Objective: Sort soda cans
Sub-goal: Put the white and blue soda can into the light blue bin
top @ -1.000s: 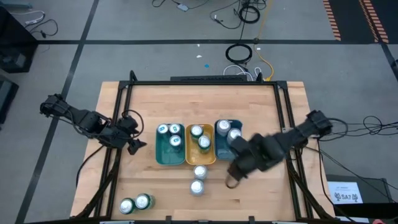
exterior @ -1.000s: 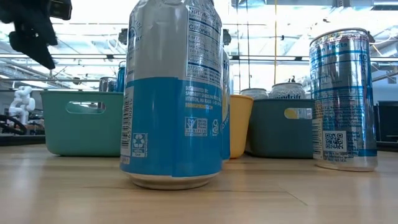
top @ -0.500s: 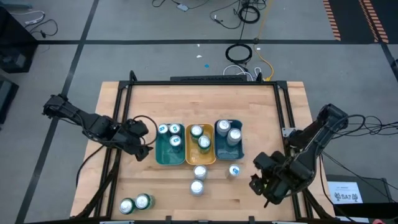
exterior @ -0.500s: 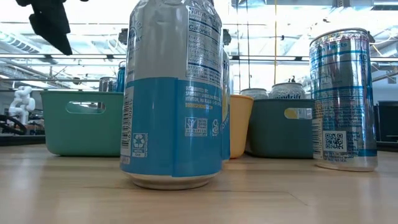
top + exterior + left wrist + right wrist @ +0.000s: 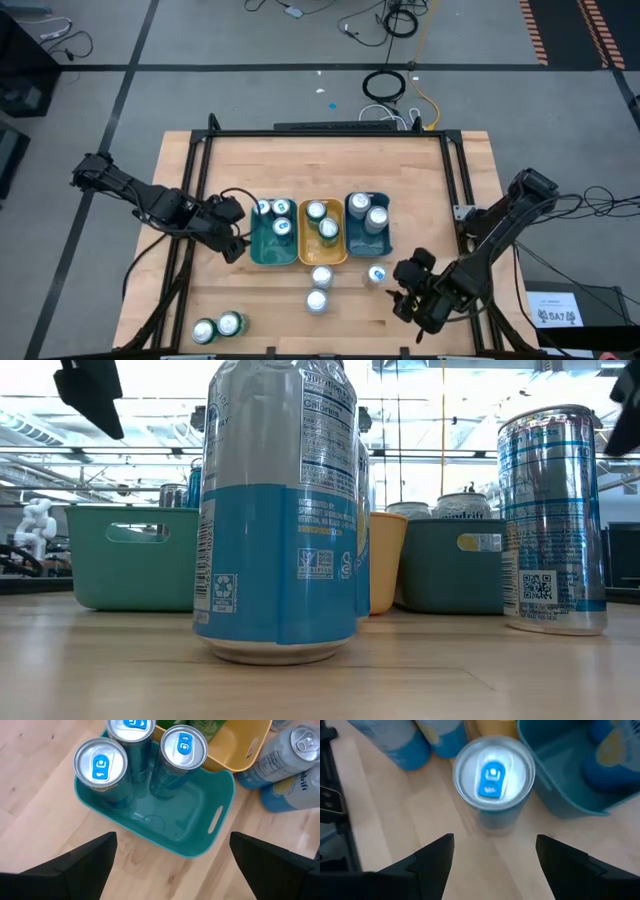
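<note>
Three trays stand side by side mid-table: teal (image 5: 258,248), yellow (image 5: 310,250), blue (image 5: 352,240). Each holds upright soda cans; the teal one (image 5: 180,827) has three (image 5: 100,765). A slim silver-blue can (image 5: 377,273) stands upright just in front of the blue tray. My right gripper (image 5: 400,295) hovers open beside it on the near-right, its fingers wide of the can top (image 5: 493,775). My left gripper (image 5: 237,250) hangs open over the teal tray's left near corner, holding nothing (image 5: 172,865).
Two blue-and-silver cans (image 5: 322,276) (image 5: 317,299) stand in front of the yellow tray; the nearer fills the low view (image 5: 275,510). Two green cans (image 5: 217,327) stand at the near left. Bare wood lies left of the trays and at the far side.
My right gripper has swung away from above the slim can toward the table's near right and sunk lower, then edged back toward that can, which now shows standing uncovered. My left gripper has moved right toward the teal tray and risen a little. Both stay open.
</note>
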Controlling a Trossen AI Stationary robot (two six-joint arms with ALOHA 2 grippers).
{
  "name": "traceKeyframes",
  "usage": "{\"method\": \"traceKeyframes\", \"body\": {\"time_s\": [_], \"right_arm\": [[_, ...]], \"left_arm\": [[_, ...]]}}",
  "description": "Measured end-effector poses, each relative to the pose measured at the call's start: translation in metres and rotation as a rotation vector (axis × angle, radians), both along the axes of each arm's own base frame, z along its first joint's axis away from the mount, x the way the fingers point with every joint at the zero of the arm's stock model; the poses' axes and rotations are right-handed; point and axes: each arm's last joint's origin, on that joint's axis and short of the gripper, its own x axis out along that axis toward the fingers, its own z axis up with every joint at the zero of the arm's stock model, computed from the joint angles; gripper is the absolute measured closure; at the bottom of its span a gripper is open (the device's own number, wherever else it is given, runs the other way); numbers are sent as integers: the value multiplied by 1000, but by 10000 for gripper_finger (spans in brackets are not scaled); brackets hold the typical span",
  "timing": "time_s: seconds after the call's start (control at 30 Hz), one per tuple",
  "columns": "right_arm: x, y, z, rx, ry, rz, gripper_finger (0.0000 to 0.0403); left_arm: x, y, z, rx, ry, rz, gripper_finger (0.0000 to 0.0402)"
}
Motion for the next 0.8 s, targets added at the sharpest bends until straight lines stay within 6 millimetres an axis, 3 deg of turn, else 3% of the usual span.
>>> {"method": "traceKeyframes", "body": {"time_s": [0.37,0.53,0.8], "right_arm": [[-6,-4,-56,25,-43,61,135],[-9,-4,-77,14,-28,63,182],[5,6,-119,-79,-17,145,242]], "left_arm": [[0,-1,0,-25,4,2,6],[0,-1,0,-27,4,1,6],[0,-1,0,-51,15,-13,6]]}}
